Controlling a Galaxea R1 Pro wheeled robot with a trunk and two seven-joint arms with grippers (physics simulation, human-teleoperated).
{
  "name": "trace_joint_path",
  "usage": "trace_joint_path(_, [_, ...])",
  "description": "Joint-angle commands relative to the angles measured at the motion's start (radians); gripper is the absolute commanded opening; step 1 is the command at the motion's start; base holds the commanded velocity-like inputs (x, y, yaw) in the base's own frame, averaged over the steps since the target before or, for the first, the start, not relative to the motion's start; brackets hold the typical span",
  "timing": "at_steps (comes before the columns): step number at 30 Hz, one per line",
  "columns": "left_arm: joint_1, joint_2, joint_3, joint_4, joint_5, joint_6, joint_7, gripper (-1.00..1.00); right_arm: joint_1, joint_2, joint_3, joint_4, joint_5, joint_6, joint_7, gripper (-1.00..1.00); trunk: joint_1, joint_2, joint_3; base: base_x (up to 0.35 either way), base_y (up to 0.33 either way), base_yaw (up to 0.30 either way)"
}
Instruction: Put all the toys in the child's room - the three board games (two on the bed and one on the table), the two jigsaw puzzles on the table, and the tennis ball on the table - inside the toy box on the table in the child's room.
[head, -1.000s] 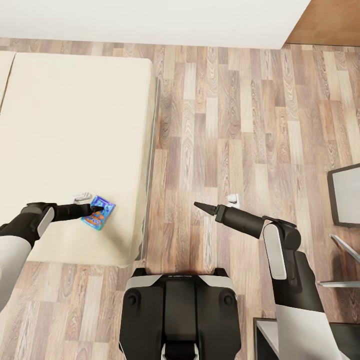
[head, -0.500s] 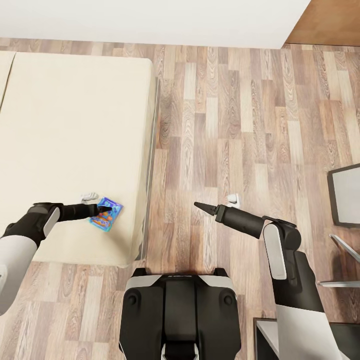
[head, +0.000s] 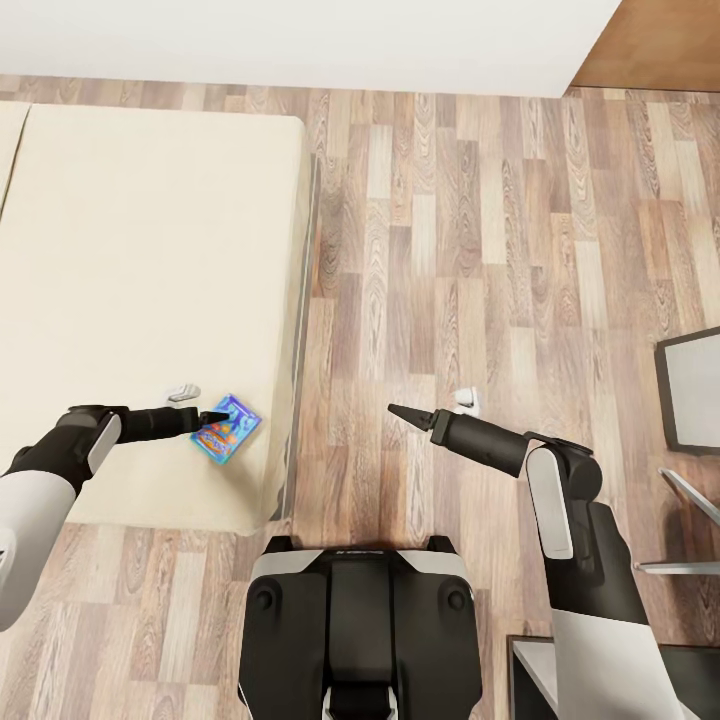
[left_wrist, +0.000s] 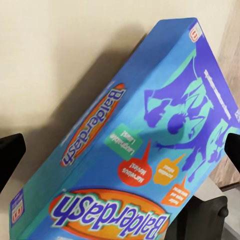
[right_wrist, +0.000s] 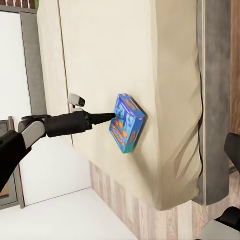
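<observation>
A blue board game (head: 232, 432) with a purple cartoon and orange lettering lies on the cream bed (head: 130, 250), close to the bed's near corner beside the floor. My left gripper (head: 222, 414) reaches low across the cover and its tip touches the box on the side away from the bed edge. In the left wrist view the box (left_wrist: 150, 125) spans the gap between my left gripper's (left_wrist: 120, 160) fingers, which stand wide apart. The right wrist view shows that tip (right_wrist: 107, 117) against the box (right_wrist: 127, 122) on the bed (right_wrist: 125, 50). My right gripper (head: 392, 409) hangs open over the floor, holding nothing.
Wood-plank floor (head: 450, 250) lies between the bed and a dark-framed grey panel (head: 690, 390) at the right edge. Grey furniture parts (head: 690, 500) sit below it. A white wall (head: 300, 40) runs along the far side. My base (head: 360, 620) stands at the bed's corner.
The blue board game has slid and turned a little toward the bed's floor-side edge, moving along with my left gripper. The right arm has not moved.
</observation>
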Motion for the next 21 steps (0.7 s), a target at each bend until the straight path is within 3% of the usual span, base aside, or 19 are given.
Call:
trace_joint_path(1, [0.000, 0.000, 0.001, 0.001, 0.008, 0.010, 0.000, 1.00, -0.001, 0.001, -0.003, 0.000, 0.006, 0.004, 0.008, 1.00, 0.001, -0.002, -0.001, 0.000, 0.000, 0.000])
trace_joint_path(21, [0.000, 0.000, 0.000, 0.001, 0.008, 0.008, -0.002, 1.00, -0.001, 0.001, -0.006, 0.002, 0.006, 0.004, 0.008, 1.00, 0.001, -0.002, -0.001, 0.000, 0.000, 0.000])
